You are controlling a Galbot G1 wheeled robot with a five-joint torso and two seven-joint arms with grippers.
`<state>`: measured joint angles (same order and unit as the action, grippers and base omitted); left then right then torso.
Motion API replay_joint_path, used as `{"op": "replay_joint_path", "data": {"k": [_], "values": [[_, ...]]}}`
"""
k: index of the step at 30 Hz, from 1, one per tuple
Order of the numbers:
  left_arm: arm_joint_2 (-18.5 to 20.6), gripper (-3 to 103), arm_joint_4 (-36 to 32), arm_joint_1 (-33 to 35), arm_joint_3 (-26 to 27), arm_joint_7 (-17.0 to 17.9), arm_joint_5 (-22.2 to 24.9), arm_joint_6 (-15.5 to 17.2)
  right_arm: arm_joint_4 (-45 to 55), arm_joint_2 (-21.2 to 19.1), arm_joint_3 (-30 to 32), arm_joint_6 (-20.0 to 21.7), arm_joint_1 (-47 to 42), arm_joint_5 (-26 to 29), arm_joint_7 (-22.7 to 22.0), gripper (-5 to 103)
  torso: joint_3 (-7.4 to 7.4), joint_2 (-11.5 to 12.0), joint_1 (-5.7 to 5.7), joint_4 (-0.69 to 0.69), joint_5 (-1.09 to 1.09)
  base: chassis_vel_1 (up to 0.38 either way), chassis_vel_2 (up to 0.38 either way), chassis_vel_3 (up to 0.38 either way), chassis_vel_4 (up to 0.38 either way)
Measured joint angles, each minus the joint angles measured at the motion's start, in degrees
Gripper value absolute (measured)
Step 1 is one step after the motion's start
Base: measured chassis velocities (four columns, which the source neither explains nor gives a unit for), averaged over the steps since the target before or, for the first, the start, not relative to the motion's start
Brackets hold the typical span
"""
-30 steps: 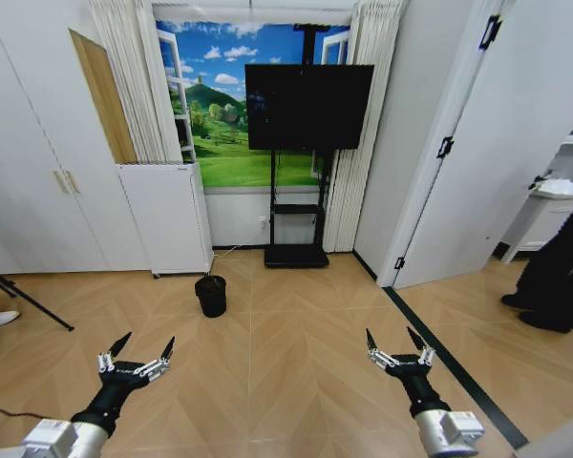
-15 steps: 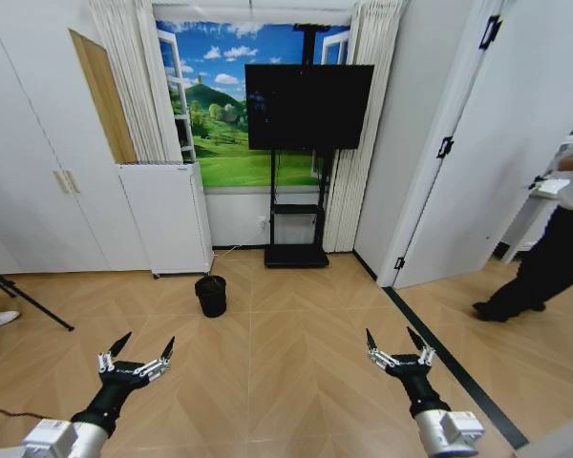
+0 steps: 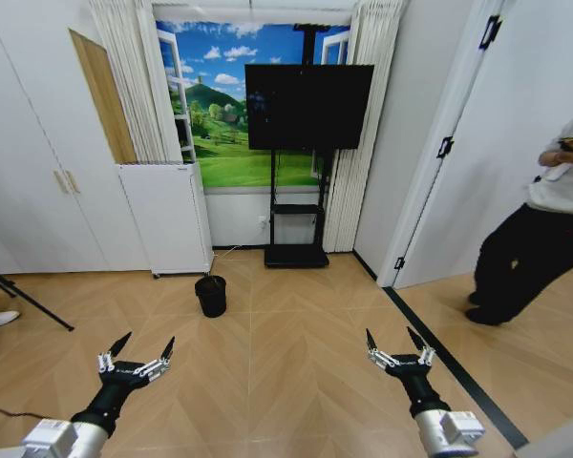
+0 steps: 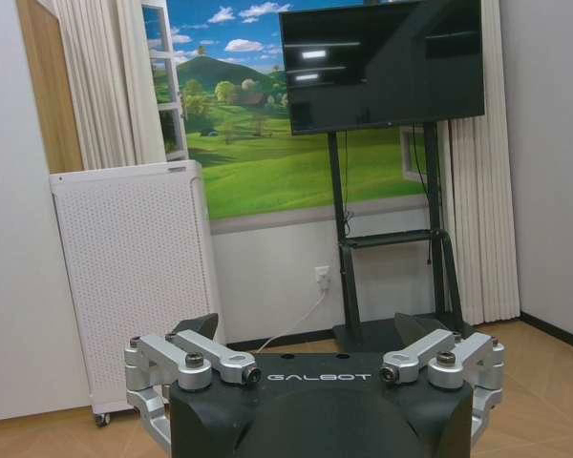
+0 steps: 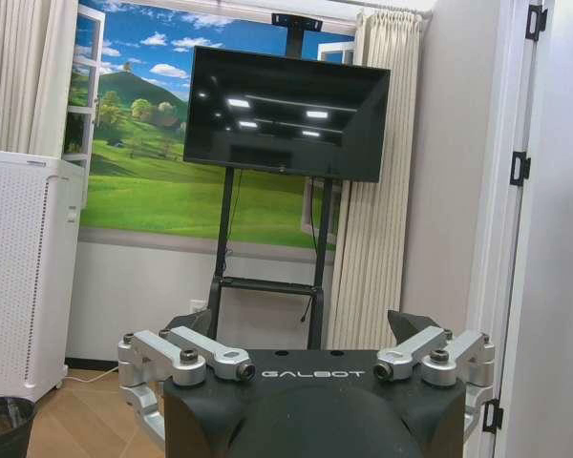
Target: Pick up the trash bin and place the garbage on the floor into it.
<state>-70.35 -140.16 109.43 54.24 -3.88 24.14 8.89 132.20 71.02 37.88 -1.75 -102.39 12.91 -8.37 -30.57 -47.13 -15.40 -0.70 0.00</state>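
Note:
The small black trash bin stands upright on the tan chevron floor, just in front of the white air purifier. Its rim also peeks in at a corner of the right wrist view. My left gripper hovers open low at the near left, well short of the bin. My right gripper hovers open at the near right, level with the left one. Nothing is between either gripper's fingers. The garbage is out of view.
A white perforated air purifier stands against the wall behind the bin. A TV on a black stand is at the back centre. A dark strip runs along the floor at right. A person walks at the right edge. A tripod leg crosses the left.
Both arms and the bin have stayed put. The person at the right edge has walked further into view.

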Motion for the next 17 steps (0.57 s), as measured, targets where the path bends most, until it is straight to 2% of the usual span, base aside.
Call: {"op": "replay_joint_path", "data": {"k": [17], "values": [[0.0,100,0.0,0.0,0.0,0.0,0.0,0.0,0.0,0.0,0.0,0.0,0.0,0.0,0.0,100,0.00,0.0,0.00,0.00,0.00,0.000,0.000,0.000,0.000]]}}
